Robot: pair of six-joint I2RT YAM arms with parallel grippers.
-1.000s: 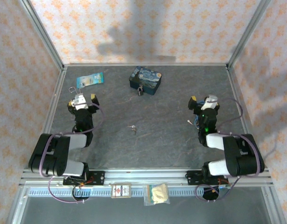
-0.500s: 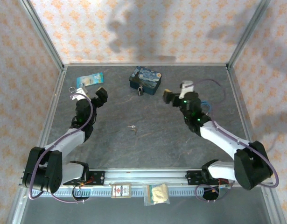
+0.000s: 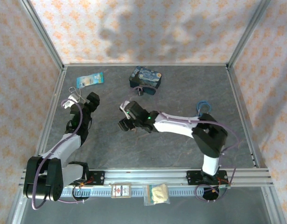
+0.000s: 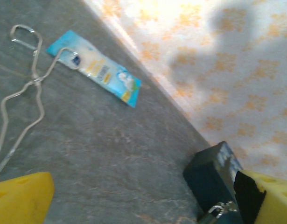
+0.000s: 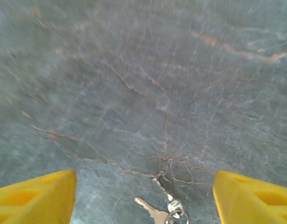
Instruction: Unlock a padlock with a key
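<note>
Right wrist: thin silvery key [image 5: 150, 210] on ring [image 5: 175, 206], on table below spread right jaws; left jaws spread.

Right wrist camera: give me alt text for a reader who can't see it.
The key, silvery and on a small ring, lies at the bottom centre on the grey, veined table. It sits below the open right gripper, whose two yellow fingertips stand wide apart at the lower corners.
</note>
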